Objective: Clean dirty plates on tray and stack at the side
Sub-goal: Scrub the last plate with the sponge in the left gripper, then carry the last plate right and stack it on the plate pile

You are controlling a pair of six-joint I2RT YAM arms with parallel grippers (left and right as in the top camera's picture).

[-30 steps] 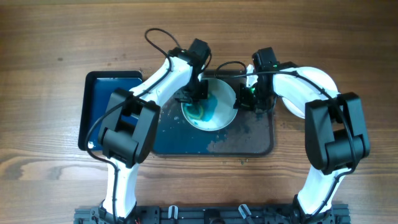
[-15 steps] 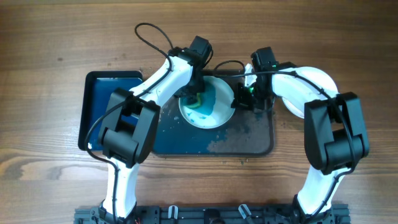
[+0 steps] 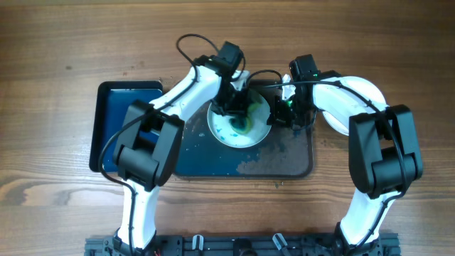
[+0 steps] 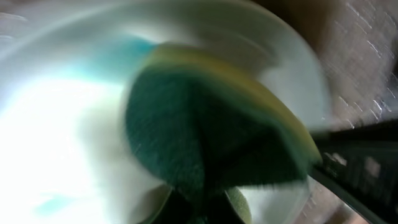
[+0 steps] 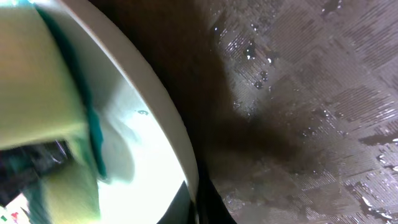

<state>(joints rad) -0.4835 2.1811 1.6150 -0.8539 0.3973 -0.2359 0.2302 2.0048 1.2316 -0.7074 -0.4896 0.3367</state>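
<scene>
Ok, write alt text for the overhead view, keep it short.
Seen from above, the left gripper presses a green sponge onto a white plate smeared blue-green, on a dark tray atop a wooden table. The right gripper holds the plate's right rim; a smaller blue tray lies to the left.

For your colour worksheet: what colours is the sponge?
Dark green sponge face, yellow back; clearest in left wrist view.
</scene>
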